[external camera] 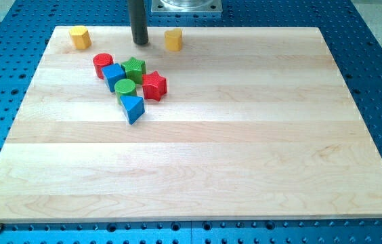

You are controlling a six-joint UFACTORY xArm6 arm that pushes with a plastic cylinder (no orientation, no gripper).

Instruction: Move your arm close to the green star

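Observation:
The green star (pixel 135 68) lies near the view's top left, in a cluster of blocks on the wooden board (pixel 245 156). My tip (pixel 140 43) is at the board's top edge, just above the green star with a small gap between them. Around the star are a red cylinder (pixel 103 64) to its left, a blue cube (pixel 113 76) at its lower left, a green cylinder (pixel 125 89) below it and a red star (pixel 154 85) at its lower right. A blue triangle (pixel 133 108) lies below the green cylinder.
A yellow block (pixel 79 36) sits at the board's top left corner. Another yellow block (pixel 173 39) sits right of my tip. The arm's metal base (pixel 186 5) is at the view's top. A blue perforated table (pixel 374 61) surrounds the board.

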